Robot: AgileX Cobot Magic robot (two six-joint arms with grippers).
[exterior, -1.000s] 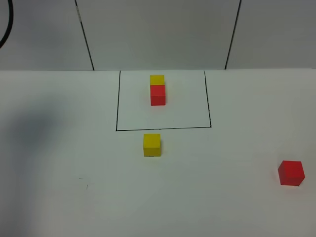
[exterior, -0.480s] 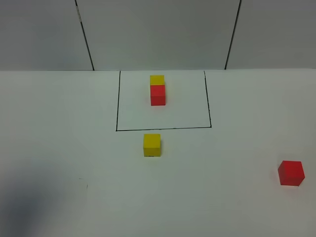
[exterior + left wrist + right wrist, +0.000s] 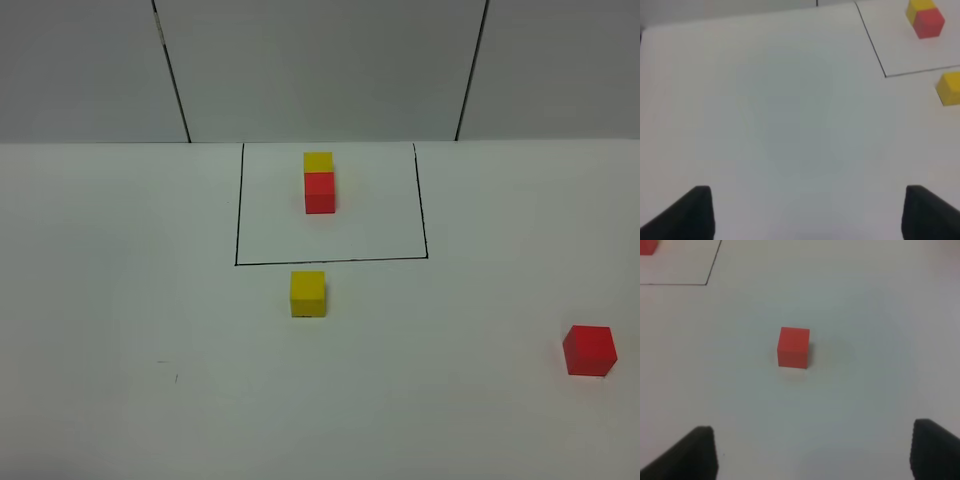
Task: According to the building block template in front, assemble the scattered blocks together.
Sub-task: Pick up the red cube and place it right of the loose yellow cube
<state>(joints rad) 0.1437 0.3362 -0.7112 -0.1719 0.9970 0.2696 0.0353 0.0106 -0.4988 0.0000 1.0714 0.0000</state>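
Note:
The template pair (image 3: 319,181), a yellow cube behind a red cube, stands inside the black-line rectangle (image 3: 330,262) at the back middle; it also shows in the left wrist view (image 3: 925,17). The loose yellow cube (image 3: 308,293) sits just in front of the rectangle and shows in the left wrist view (image 3: 950,88). The loose red cube (image 3: 589,350) sits at the right edge and shows in the right wrist view (image 3: 793,347). My left gripper (image 3: 807,215) is open over bare table, left of the yellow cube. My right gripper (image 3: 812,452) is open, short of the red cube. Neither arm shows in the exterior view.
The white table (image 3: 150,300) ends at a grey panelled wall (image 3: 320,70) at the back. A small dark speck (image 3: 177,378) marks the table at the front left.
A dark shadow on the left of the table has slid toward the front left corner and gone out of view. The cubes have not moved.

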